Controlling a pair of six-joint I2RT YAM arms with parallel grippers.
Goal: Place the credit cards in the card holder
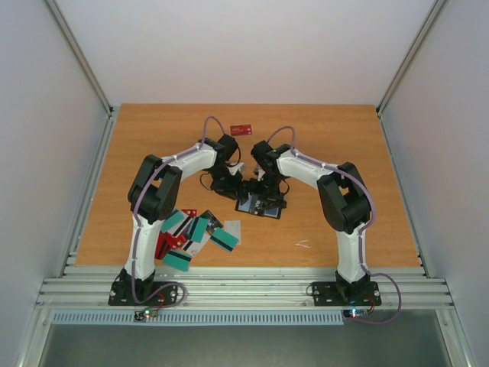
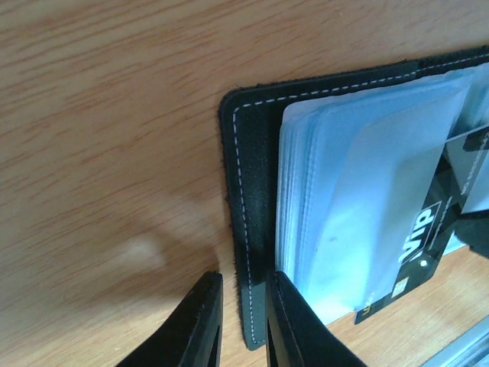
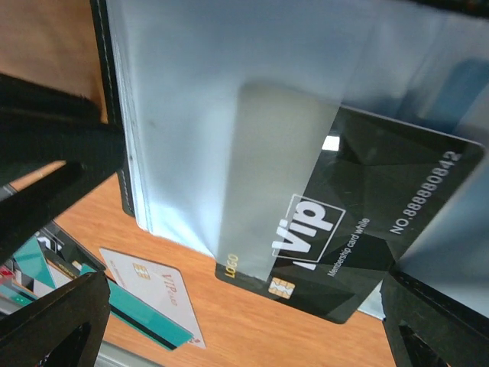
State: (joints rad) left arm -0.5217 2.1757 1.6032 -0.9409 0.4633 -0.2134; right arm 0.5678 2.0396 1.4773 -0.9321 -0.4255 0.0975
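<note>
Card holder (image 2: pixel 252 191) was lying by the left claw (image 2: pixel 243 284), so imo the spread-open right claw (image 3: pixel 237 302) needed to shove the half-in VIP card (image 3: pixel 359 222) ahead of it straight, no twisting.

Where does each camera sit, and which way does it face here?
Top external: above and behind the bases, looking down at the table; left arm and right arm show whole, meeting over the card holder.
Left wrist: looks down past the left claw, which is part open over the holder's stitched cover.
Right wrist: looks between the open right claw at a black VIP card half inside a sleeve.
Shared: both wrist views show that card.
</note>
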